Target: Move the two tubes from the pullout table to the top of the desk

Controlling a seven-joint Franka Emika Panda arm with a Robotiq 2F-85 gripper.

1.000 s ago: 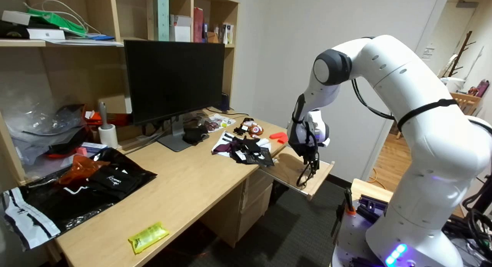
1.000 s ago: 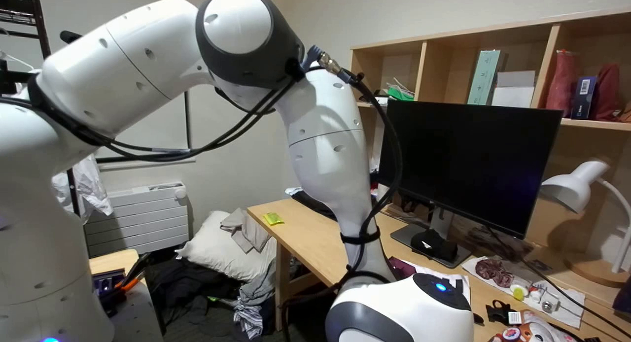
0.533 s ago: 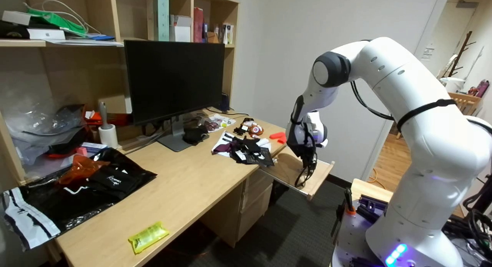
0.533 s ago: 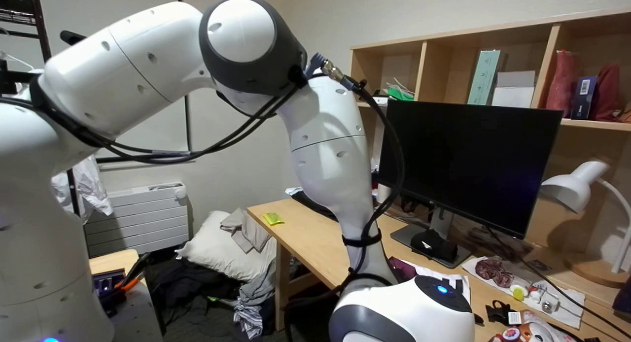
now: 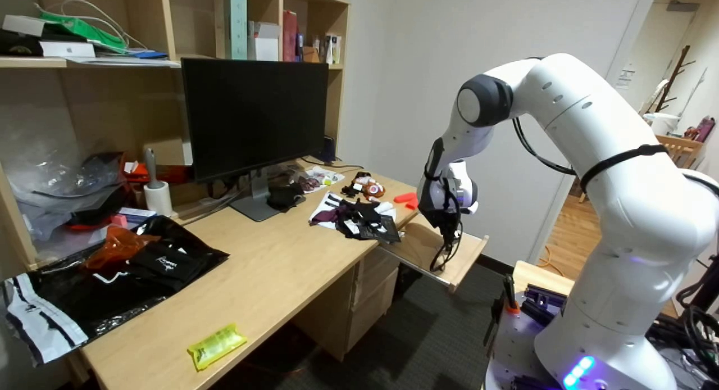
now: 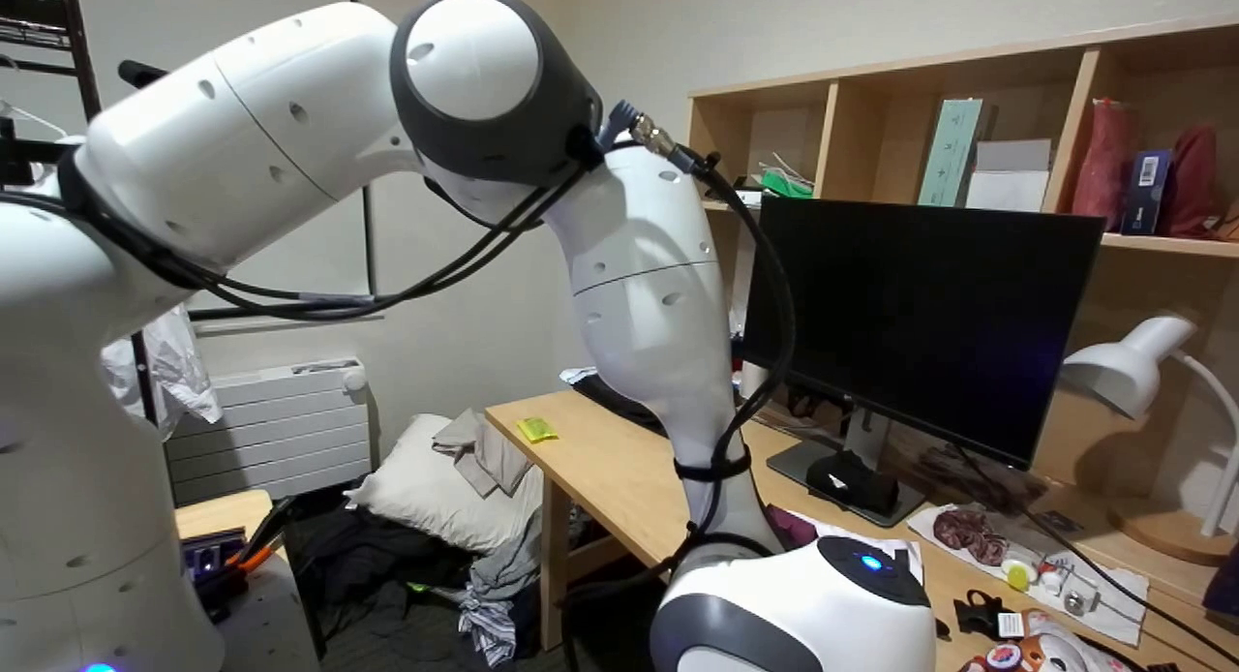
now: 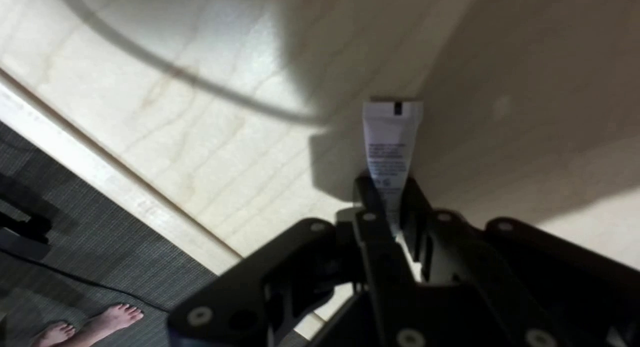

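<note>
A small white tube [image 7: 392, 132] with fine print and a flat crimped end lies between the black fingers of my gripper [image 7: 391, 189] in the wrist view; both fingers press against its sides. Under it is the light-wood pullout table [image 7: 200, 147]. In an exterior view my gripper [image 5: 449, 245] is low over the pullout table [image 5: 417, 245], and the tube is too small to make out there. The second tube cannot be made out in any view. The desk [image 5: 269, 255] stands higher, beside the pullout table.
On the desk are a monitor [image 5: 255, 114], dark garments and packets [image 5: 359, 218], red pieces [image 5: 407, 199], a stuffed toy [image 5: 368, 187], a yellow packet [image 5: 218, 347] and a black bag [image 5: 151, 266]. A person's bare feet [image 7: 112, 319] show on the carpet beyond the pullout table's edge.
My arm has sunk slightly and shifted a little toward the desk, then stayed nearly still. The gripper looks narrower, its jaws having come together over this second.
</note>
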